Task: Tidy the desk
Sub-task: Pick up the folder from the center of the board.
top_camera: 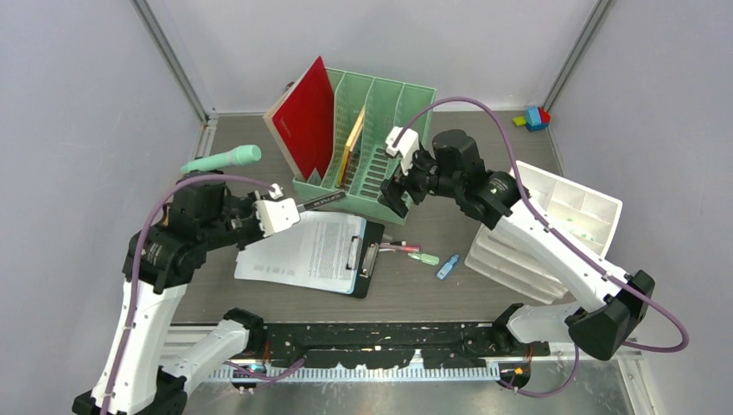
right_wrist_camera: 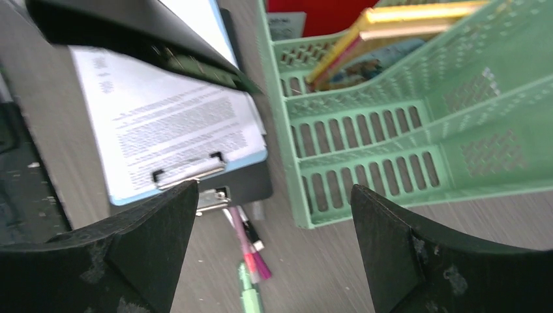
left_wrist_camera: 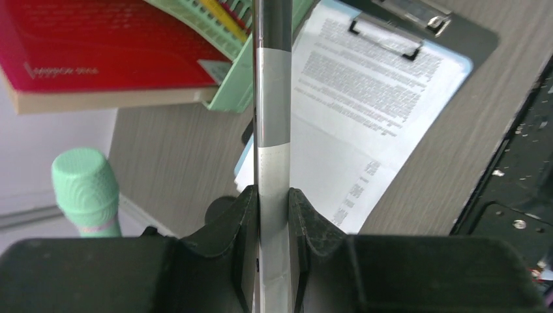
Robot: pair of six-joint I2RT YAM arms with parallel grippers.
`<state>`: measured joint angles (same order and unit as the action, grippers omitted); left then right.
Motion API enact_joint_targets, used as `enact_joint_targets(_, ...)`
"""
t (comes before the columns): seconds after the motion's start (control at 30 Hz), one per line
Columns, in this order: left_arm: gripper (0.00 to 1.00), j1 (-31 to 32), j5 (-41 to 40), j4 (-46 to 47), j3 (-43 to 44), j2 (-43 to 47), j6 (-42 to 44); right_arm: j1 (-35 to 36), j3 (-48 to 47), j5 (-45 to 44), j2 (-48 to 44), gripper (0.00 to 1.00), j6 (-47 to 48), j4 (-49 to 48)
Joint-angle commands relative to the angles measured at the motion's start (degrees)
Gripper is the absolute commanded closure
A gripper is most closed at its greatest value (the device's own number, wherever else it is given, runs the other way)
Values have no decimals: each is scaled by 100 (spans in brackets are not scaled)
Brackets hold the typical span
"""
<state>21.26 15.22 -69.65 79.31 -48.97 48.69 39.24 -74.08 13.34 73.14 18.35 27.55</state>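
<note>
Grey-brown wood-grain desk (top_camera: 415, 290) fills the overhead view between pale walls, bearing a mint rack (top_camera: 389, 112) and a clipboard (top_camera: 374, 235). In the left wrist view, the left gripper (left_wrist_camera: 274, 195) pinches a grey book (left_wrist_camera: 272, 98) above the clipboard. In the right wrist view, the right gripper (right_wrist_camera: 274, 190) gapes wide before the rack.

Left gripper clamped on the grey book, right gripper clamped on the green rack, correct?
Not quite. The left gripper does clamp the grey book, but the right gripper stands open and empty near the green rack; the right wrist view shows it.
</note>
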Motion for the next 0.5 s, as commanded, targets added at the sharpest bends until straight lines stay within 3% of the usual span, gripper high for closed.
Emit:
enact_joint_targets(0.0,100,1,1153,-105,347,-184,-137,22,-400,957,-9,7,-404,248)
enact_joint_targets(0.2,100,1,1941,-95,358,-356,-316,22,-293,1983,-161,7,-207,544)
enact_joint_targets(0.47,100,1,2611,152,176,-401,-674,128,73,2361,-406,8,25,608)
